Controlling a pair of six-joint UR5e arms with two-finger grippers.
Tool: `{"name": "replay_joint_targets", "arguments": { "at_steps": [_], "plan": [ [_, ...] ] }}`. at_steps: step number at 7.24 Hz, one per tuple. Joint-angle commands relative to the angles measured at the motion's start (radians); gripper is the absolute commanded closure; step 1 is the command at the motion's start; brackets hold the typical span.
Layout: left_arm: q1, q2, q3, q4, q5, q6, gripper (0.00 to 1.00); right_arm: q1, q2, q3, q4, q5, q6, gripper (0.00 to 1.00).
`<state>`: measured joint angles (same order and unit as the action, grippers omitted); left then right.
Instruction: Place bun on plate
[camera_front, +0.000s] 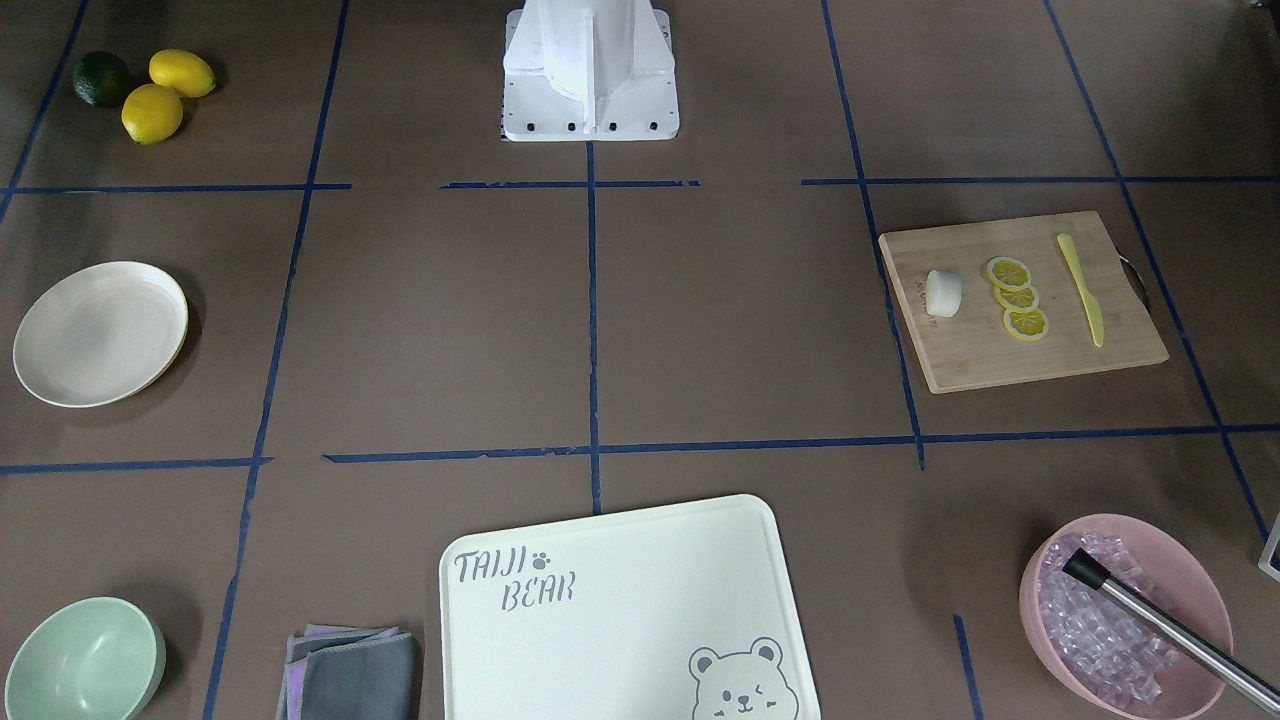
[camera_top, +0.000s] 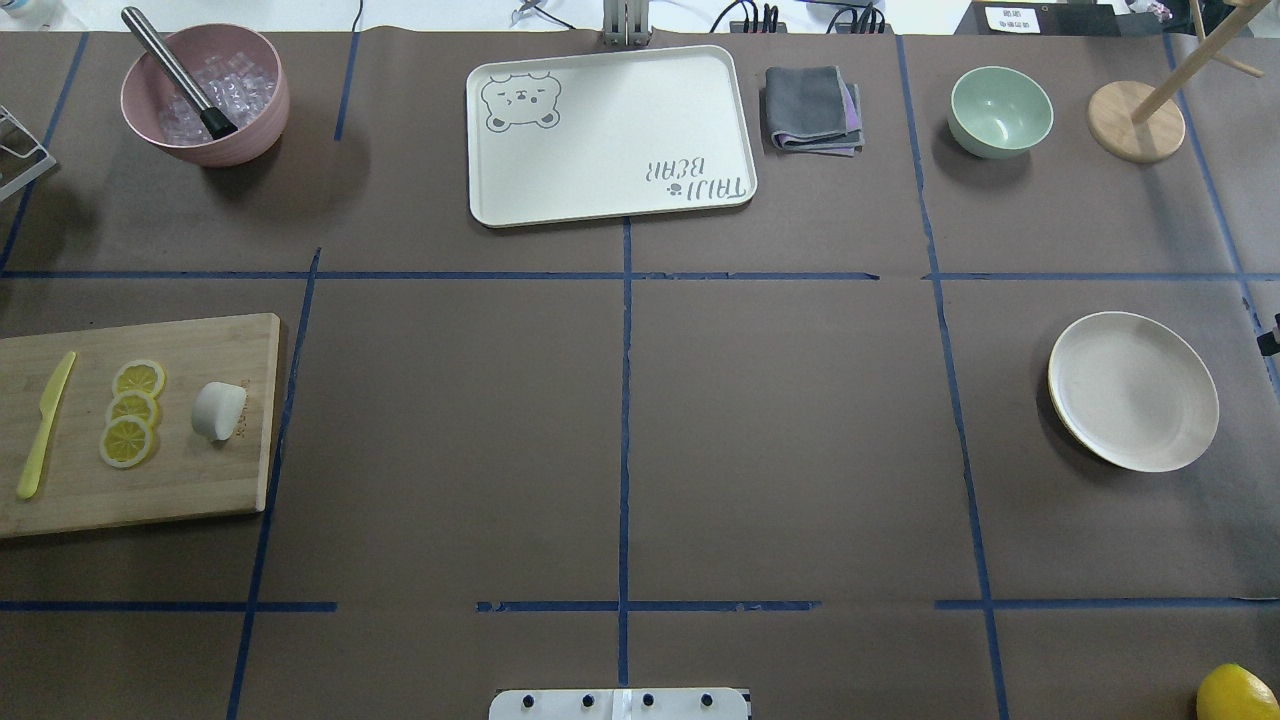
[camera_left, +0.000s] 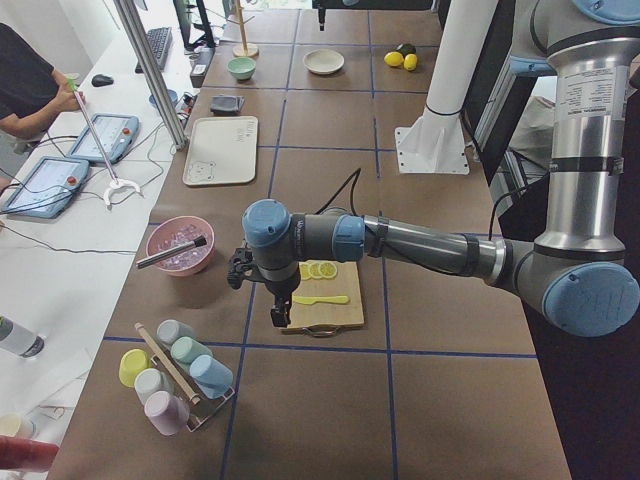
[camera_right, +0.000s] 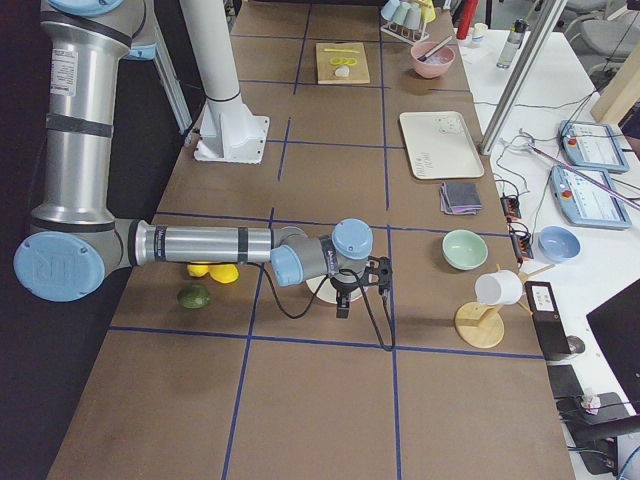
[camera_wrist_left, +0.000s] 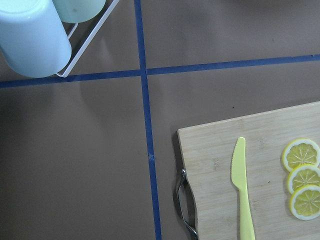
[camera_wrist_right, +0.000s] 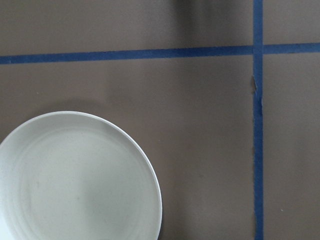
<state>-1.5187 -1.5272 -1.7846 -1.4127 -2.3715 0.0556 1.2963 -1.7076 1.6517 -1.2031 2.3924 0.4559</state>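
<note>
The white bun (camera_front: 943, 293) (camera_top: 218, 410) lies on a wooden cutting board (camera_top: 150, 480), beside three lemon slices (camera_top: 130, 410) and a yellow knife (camera_top: 45, 425). The round cream plate (camera_front: 100, 333) (camera_top: 1133, 390) (camera_wrist_right: 75, 180) sits bare at the opposite end of the table. My left gripper (camera_left: 281, 318) hangs over the board's outer end; it shows only in the exterior left view, and is open. My right gripper (camera_right: 343, 305) hovers by the plate, seen in the exterior left and right views, open. The left wrist view shows the knife (camera_wrist_left: 242, 195) and slices, not the bun.
A "TAIJI BEAR" tray (camera_top: 610, 135), folded grey cloth (camera_top: 812, 110), mint bowl (camera_top: 1000, 110) and pink ice bowl (camera_top: 205, 95) line the far side. Lemons and an avocado (camera_front: 150, 90) lie near the robot's base side. A cup rack (camera_left: 175, 375) stands past the board.
</note>
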Motion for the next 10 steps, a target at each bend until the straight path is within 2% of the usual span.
{"name": "replay_joint_targets", "arguments": {
  "at_steps": [1,3,7,8,10],
  "plan": [
    [0.000,0.002,-0.001,-0.008,-0.003,0.003,0.00,-0.089,-0.001,-0.093,0.268,-0.027,0.220,0.02],
    [0.000,0.002,-0.001,-0.008,-0.003,0.003,0.00,-0.150,-0.001,-0.130,0.341,-0.073,0.297,0.03],
    [0.000,0.002,0.002,-0.008,-0.003,0.001,0.00,-0.193,0.011,-0.173,0.346,-0.073,0.299,0.09],
    [0.000,0.002,0.004,-0.008,-0.003,0.001,0.00,-0.193,0.011,-0.174,0.346,-0.075,0.300,0.23],
    [0.000,0.002,0.001,-0.008,-0.003,0.001,0.00,-0.192,0.006,-0.182,0.346,-0.073,0.299,0.80]
  ]
}}
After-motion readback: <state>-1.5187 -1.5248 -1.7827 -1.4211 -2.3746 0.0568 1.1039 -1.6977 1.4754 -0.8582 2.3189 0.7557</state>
